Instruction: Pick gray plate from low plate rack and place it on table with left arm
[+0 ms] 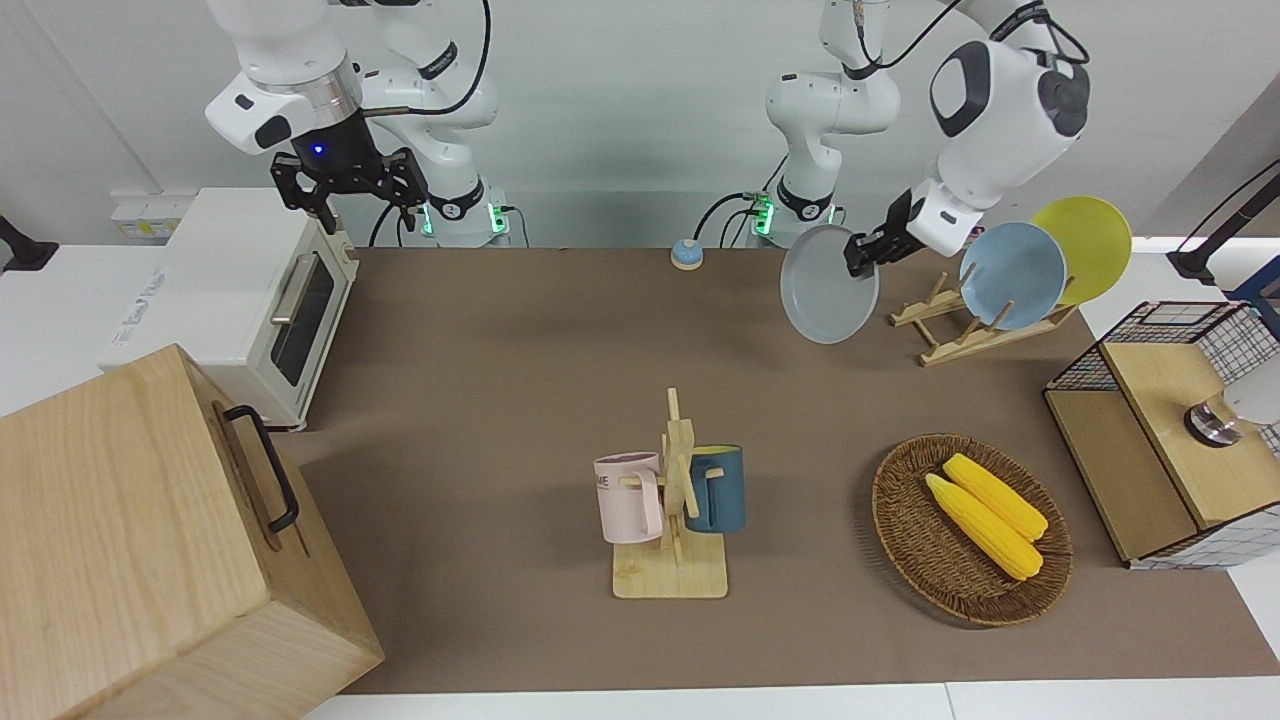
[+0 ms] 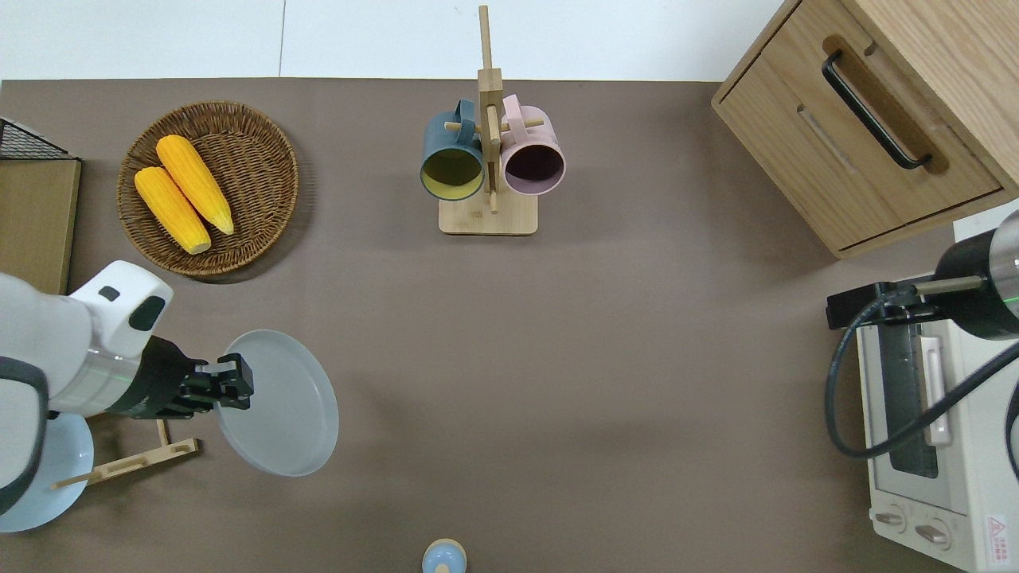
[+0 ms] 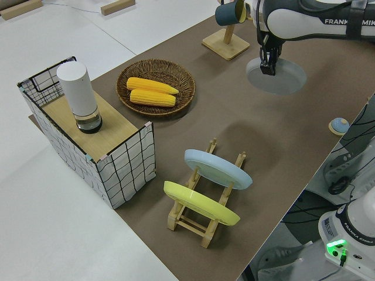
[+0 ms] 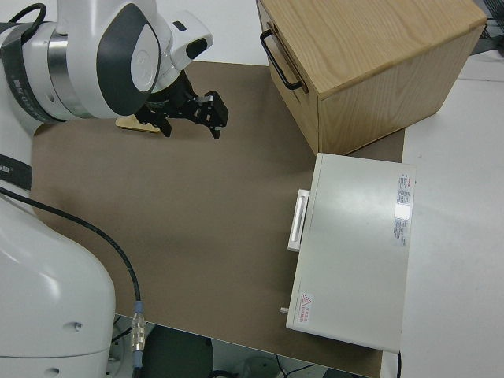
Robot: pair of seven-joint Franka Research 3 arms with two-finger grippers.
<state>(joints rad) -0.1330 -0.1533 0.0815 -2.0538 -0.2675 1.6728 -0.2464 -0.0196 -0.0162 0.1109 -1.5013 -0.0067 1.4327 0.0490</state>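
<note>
While the right arm stands parked, its gripper (image 1: 345, 190) with fingers spread apart, the left gripper (image 2: 231, 382) is clamped on the rim of the gray plate (image 2: 283, 406) and holds it in the air. The plate is clear of the low plate rack (image 1: 975, 325) and hangs tilted over bare brown table (image 2: 557, 358), just beside the rack's end that points toward the middle of the table; the front view shows its hollow face turned toward the camera, the fingers pinching its edge on the rack side. A faint shadow lies on the mat beneath it.

The rack's slots nearest the held plate stand bare, their slanted pegs showing. Two plates lean in the rack: a light blue plate (image 1: 1012, 275) and, next to it toward the left arm's end of the table, a yellow plate (image 1: 1085, 247).

Farther from the robots than the rack, a round wicker basket (image 2: 263, 151) holds two corn cobs (image 2: 183, 195) side by side. Near the middle of the table a wooden mug stand (image 2: 488, 159) carries a dark blue mug (image 2: 451, 157) and a pink mug (image 2: 532, 155). A small blue bell (image 1: 686, 254) sits at the table edge closest to the robots. At the right arm's end are a white toaster oven (image 1: 235, 300) and a wooden cabinet (image 1: 150, 540) with a black handle.
</note>
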